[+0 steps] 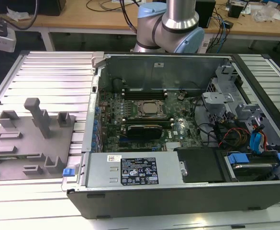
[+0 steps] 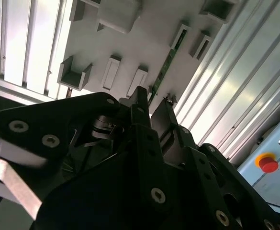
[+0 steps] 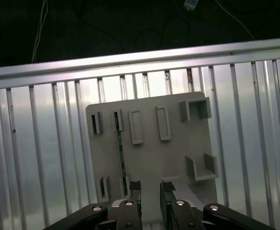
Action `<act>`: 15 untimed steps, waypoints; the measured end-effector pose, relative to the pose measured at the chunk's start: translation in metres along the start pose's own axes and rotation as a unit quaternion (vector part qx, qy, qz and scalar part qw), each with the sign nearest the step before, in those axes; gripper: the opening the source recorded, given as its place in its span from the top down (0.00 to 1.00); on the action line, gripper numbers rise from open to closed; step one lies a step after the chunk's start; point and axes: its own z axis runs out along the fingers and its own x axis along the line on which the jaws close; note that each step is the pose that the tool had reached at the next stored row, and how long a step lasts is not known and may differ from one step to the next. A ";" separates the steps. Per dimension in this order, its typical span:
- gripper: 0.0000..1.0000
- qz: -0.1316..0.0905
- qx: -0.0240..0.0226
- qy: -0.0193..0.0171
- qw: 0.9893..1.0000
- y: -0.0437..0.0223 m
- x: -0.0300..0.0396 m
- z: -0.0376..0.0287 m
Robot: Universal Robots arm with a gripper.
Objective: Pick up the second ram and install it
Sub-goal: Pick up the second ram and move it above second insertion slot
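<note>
1. First wrist view shows our main worry. The memory stick (image 3: 121, 153) stands on its thin edge in a narrow groove of the tray (image 3: 178, 158). It lines up nearer to one of the fingers (image 3: 135, 190) than to the middle of the gap between them. We judge that a descent on this line would set a fingertip on the stick's top edge. That could tip it in the groove or flex it rather than clamp it.
2. Raised pockets on the tray stand close on both sides of the stick. We think a fingertip coming down slightly off line could strike a pocket wall and jolt the tray, knocking the stick out of true.
3. The stick looks thin and smooth-faced, so a shallow or skewed pinch could let it swing or slip. A crooked hold would also make it meet its slot badly inside the computer case (image 1: 178, 203), which stands just beside the tray on the exterior view's right.
4. The gripper (image 3: 151, 189) hovers above the tray with its fingers parted by a modest gap. Bare tray surface shows between them, so it holds nothing, and we see it touching nothing.
5. In the second wrist view the stick runs across the tray away from the fingertips, apart from them and seated in its groove.
</note>
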 end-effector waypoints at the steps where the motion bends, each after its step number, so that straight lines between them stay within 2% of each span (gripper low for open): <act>1: 0.70 0.000 0.000 0.000 1.000 0.0000 0.0000 0.0009; 7: 0.70 0.000 0.000 0.000 1.000 -0.0002 0.0001 0.0067; 12: 0.70 0.000 0.000 0.000 1.000 -0.0004 0.0003 0.0157; 13: 0.70 0.000 0.000 0.000 1.000 -0.0006 0.0005 0.0235; 14: 0.70 0.000 0.000 0.000 1.000 0.0005 0.0022 0.0365; 15: 0.70 0.000 0.000 0.000 1.000 0.0006 0.0026 0.0466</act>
